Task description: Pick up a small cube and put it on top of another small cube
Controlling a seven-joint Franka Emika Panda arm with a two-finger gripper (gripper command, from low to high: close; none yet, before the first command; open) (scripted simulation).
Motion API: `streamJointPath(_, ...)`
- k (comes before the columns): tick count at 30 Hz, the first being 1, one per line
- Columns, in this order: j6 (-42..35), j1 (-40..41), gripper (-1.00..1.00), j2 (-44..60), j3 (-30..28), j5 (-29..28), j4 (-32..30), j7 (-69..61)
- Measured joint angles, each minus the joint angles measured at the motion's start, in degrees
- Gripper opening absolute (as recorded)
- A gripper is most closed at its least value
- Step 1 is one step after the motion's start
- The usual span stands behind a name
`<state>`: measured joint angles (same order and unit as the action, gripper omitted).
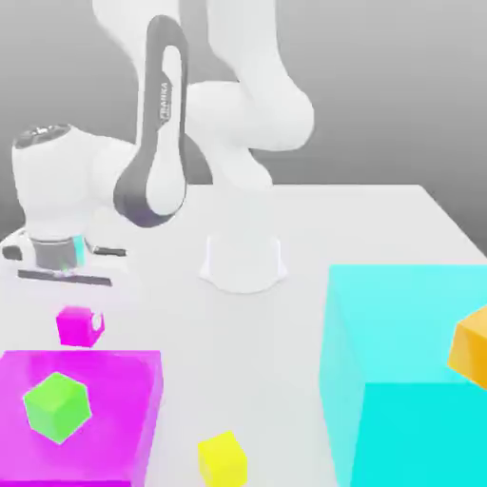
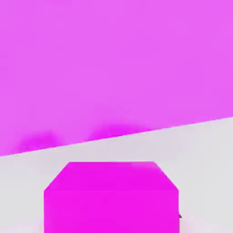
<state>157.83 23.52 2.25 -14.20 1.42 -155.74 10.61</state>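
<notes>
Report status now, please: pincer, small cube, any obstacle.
Pincer shut on small magenta cube. Big magenta block beside it, green cube on top. Nothing else near.

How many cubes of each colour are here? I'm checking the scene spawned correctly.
Magenta: 2, small cube and large block
Green: 1
Yellow: 1
Cyan: 1
Orange: 1
Total: 6

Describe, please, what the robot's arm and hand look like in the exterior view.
The arm is glossy white with rounded, bulbous joints. One link carries a dark grey side panel with "FRANKA" lettering running along it. The hand is a white block with a grey cap, a teal-lit band and a dark bar beneath. A white round base sits on the table.
</notes>
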Motion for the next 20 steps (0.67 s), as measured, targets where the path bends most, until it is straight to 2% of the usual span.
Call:
streamJointPath(12,-19.72,-7.1,-1.0,0.13,4.51,-0.61,19.88,-8.82)
streamJointPath(16,-13.75,-7.05,-1.0,6.36,5.06,1.18,20.05,-10.81)
streamJointPath(17,-12.58,-6.99,1.0,7.37,5.13,1.45,19.88,-11.03)
streamJointPath(20,-12.58,-6.99,1.0,7.37,5.13,1.45,19.88,-11.03)
